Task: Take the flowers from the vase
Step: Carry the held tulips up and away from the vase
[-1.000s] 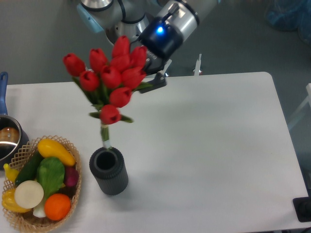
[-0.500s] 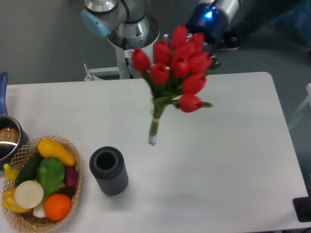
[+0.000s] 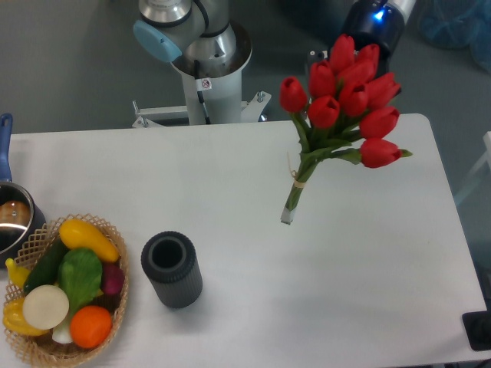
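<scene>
Tool position: hidden behind the red buds at the upper right, so its fingers cannot be seen and it cannot be told whether they are spread or closed; only the dark wrist housing [image 3: 374,23] with a lit blue lamp is shown above the bunch. The flowers [image 3: 345,96] are held in the air over the right half of the white desk [image 3: 368,291], well apart from the vase [image 3: 172,270]. The bunch is tilted: smooth, egg-shaped red buds are clustered at the top right, green leaves are gathered below them, and the stems are bound by a thin pale band and slanted down to the left, ending in a cut tip above the desk surface.

The vase is shown upright near the front left: a short, dark, matte cylinder with a thick rim and a round open mouth. A woven wicker basket [image 3: 113,322] of rounded produce is placed just to its left. A steel pot [image 3: 14,222] with a blue handle is cut off by the left edge.
</scene>
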Robot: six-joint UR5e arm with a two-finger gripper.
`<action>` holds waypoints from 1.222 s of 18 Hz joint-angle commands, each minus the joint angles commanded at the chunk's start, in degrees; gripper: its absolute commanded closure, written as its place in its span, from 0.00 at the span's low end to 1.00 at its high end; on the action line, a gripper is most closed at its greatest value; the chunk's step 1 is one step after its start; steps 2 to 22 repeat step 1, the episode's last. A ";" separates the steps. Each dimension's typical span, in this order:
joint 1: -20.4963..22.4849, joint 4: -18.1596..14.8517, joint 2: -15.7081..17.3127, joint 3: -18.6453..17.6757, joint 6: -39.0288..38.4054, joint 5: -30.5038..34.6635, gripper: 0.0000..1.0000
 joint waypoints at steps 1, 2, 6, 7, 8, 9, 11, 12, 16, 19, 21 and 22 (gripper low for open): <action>0.18 0.00 0.00 -0.35 0.09 0.00 0.75; 0.18 0.00 0.00 -0.35 0.09 0.00 0.75; 0.18 0.00 0.00 -0.35 0.09 0.00 0.75; 0.18 0.00 0.00 -0.35 0.09 0.00 0.75; 0.18 0.00 0.00 -0.35 0.09 0.00 0.75; 0.18 0.00 0.00 -0.35 0.09 0.00 0.75; 0.18 0.00 0.00 -0.35 0.09 0.00 0.75; 0.18 0.00 0.00 -0.35 0.09 0.00 0.75; 0.18 0.00 0.00 -0.35 0.09 0.00 0.75; 0.18 0.00 0.00 -0.35 0.09 0.00 0.75; 0.18 0.00 0.00 -0.35 0.09 0.00 0.75; 0.18 0.00 0.00 -0.35 0.09 0.00 0.75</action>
